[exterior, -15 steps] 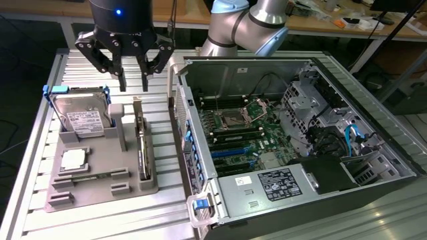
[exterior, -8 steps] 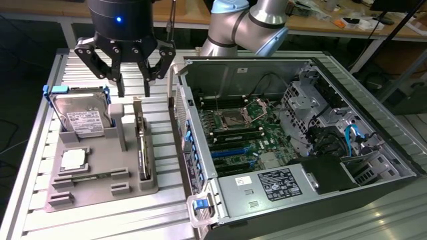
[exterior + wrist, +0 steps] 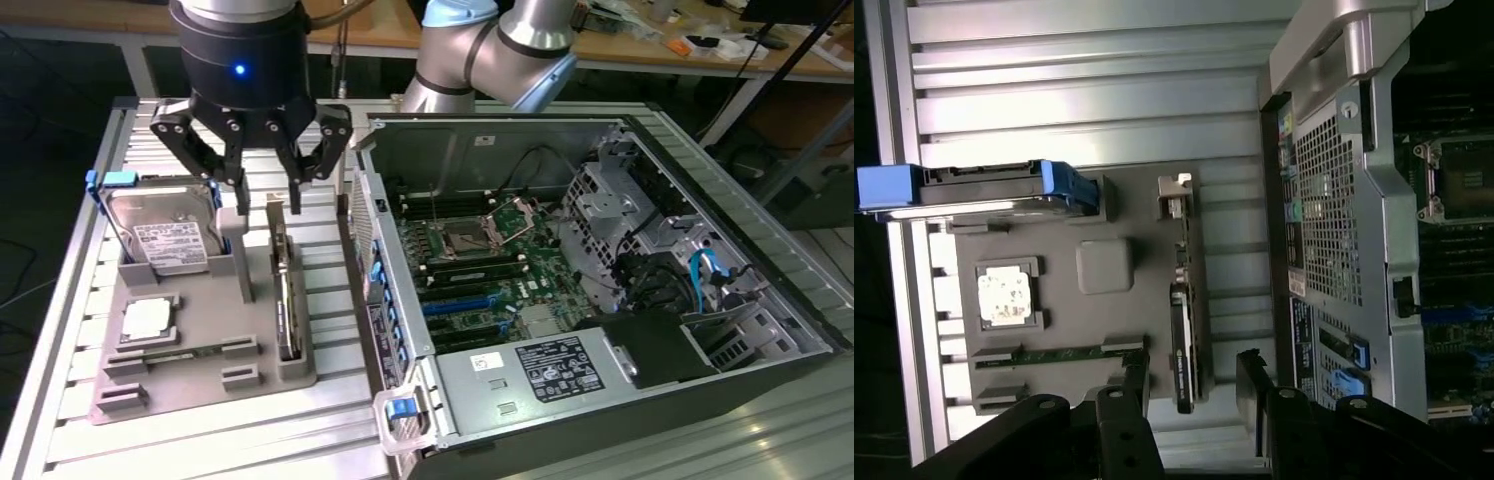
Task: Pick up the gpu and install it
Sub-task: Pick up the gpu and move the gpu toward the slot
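Note:
The gpu (image 3: 284,296) is a thin dark card standing on edge in a slot of the grey holder (image 3: 200,388), its silver bracket (image 3: 275,226) at the far end. My gripper (image 3: 267,203) hangs just above the bracket end, open, with one finger on each side of the card. In the wrist view the gpu (image 3: 1184,335) runs between my two dark fingers (image 3: 1137,378), and its bracket (image 3: 1174,193) lies at the other end. Nothing is held.
In the same holder are a silver hard drive with a blue frame (image 3: 160,238), a small square chip (image 3: 147,318) and a memory stick (image 3: 180,352). To the exterior view's right, close beside the holder, lies the open computer case (image 3: 627,140) with its motherboard (image 3: 487,265) exposed.

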`<state>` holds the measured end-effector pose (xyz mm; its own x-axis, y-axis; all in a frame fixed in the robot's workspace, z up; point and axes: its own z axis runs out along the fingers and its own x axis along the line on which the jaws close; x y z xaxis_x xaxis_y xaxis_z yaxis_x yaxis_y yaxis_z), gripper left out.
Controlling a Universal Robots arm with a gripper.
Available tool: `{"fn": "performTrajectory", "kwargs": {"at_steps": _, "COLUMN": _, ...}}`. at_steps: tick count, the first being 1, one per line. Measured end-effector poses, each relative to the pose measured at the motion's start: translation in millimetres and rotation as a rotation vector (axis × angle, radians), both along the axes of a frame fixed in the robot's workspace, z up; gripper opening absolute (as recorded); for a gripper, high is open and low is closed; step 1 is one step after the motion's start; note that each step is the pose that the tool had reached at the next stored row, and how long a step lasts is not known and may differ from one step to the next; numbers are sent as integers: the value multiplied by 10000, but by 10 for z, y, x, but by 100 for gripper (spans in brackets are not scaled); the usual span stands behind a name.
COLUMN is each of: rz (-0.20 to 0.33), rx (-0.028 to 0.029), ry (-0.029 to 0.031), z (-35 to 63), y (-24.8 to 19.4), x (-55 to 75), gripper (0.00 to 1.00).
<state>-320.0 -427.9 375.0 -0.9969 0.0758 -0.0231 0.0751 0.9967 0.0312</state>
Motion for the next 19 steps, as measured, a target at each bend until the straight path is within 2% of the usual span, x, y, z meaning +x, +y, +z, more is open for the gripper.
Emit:
{"fn": "performTrajectory", "kwargs": {"at_steps": 2, "rz": -2, "rx": 0, "ry": 0, "z": -39, "y": -46, "x": 0, "gripper": 48}}
{"fn": "performTrajectory", "kwargs": {"at_steps": 4, "rz": -1, "rx": 1, "ry": -1, "z": -75, "y": -66, "x": 0, "gripper": 48}}
{"fn": "performTrajectory", "kwargs": {"at_steps": 19, "rz": -1, "rx": 0, "ry": 0, "z": -355, "y": -104, "x": 0, "gripper": 48}}
